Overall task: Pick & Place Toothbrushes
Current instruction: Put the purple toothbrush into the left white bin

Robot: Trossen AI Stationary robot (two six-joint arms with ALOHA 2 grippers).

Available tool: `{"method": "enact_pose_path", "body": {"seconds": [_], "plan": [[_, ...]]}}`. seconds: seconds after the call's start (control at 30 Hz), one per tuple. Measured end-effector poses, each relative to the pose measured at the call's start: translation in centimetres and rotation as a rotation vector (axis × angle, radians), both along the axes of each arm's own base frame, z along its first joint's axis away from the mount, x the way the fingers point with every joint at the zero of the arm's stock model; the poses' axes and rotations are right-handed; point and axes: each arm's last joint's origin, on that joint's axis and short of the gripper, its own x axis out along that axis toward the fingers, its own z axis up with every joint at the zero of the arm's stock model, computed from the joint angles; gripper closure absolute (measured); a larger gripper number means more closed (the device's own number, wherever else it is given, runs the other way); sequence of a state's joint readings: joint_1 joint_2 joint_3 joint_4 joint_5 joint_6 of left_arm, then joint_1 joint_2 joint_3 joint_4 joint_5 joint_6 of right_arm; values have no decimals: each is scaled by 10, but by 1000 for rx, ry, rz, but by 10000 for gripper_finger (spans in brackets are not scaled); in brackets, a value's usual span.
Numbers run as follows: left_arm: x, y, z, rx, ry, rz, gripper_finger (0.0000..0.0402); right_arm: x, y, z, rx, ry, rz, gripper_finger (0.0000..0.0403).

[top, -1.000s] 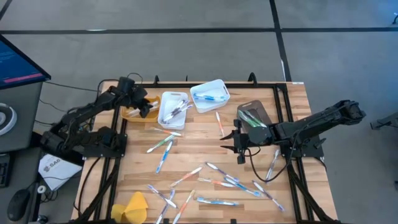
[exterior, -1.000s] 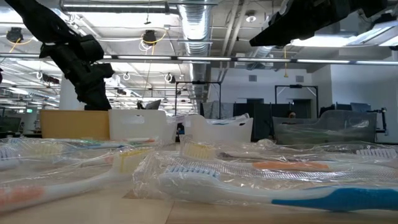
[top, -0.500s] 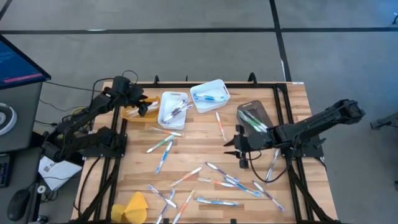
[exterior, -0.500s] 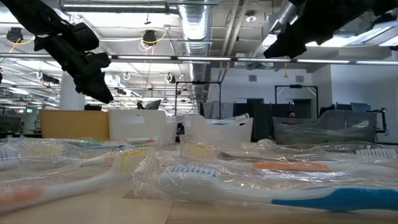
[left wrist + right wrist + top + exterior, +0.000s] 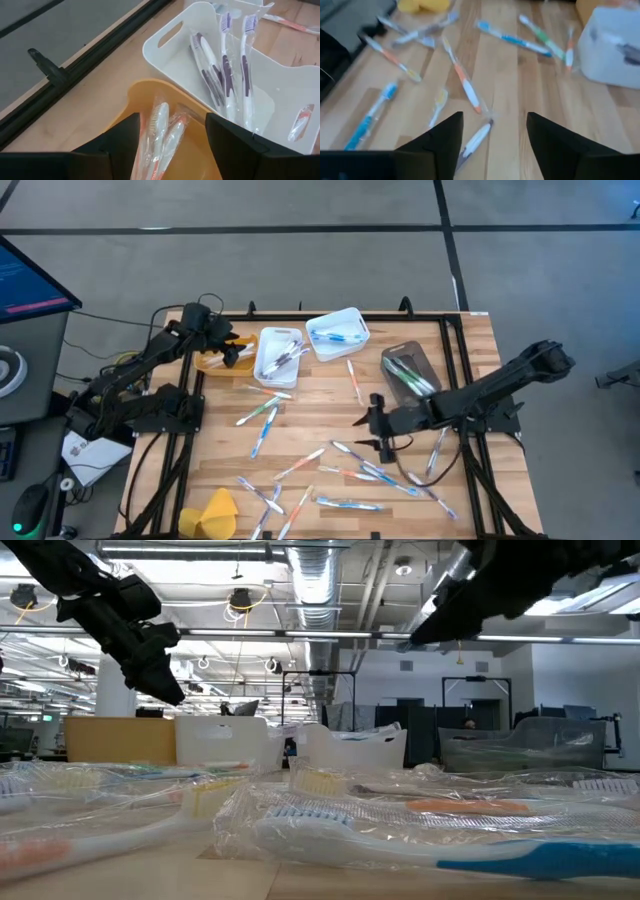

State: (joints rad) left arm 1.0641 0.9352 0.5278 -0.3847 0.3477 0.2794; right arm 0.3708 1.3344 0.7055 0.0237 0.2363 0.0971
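Many toothbrushes (image 5: 362, 474) in clear wrappers lie spread over the near half of the wooden desk (image 5: 470, 345), some close to its front edge. More toothbrushes sit in bins at the back: two with orange handles (image 5: 159, 131) in the orange bin (image 5: 150, 95), purple ones (image 5: 216, 75) in the white bin (image 5: 277, 356) touching it, blue ones in a second white bin (image 5: 337, 333), and green ones in the brown bin (image 5: 408, 370).

The left gripper (image 5: 172, 131) hangs right above the orange bin, fingers spread, holding nothing. The right gripper (image 5: 492, 131) hovers over the middle of the desk, above the loose toothbrushes, fingers apart and empty too. There is bare wood under it and between the two arms. A yellow lump (image 5: 213, 511) sits at the front left corner.
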Motion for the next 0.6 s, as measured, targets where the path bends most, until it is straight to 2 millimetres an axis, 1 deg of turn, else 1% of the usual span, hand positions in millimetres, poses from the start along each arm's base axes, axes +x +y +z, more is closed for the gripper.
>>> {"method": "enact_pose_path", "body": {"seconds": [0.17, 0.37, 0.47, 0.53, 0.6], "plan": [[0, 0, 0, 3, -2, 0, 182, 22, 5, -14, -58, 155, -14, 164], [0, 0, 0, 3, -2, 0, 182, 40, 7, -32, -46, 400, -122, 165], [0, 0, 0, 4, -2, 0, 182, 50, 12, -40, -17, 481, -111, 168], [0, 0, 0, 5, -3, 0, 182, 60, 17, -40, 13, 499, -83, 168], [0, 0, 0, 5, -3, 0, 182, 64, 19, -38, 9, 533, -77, 168]]}}
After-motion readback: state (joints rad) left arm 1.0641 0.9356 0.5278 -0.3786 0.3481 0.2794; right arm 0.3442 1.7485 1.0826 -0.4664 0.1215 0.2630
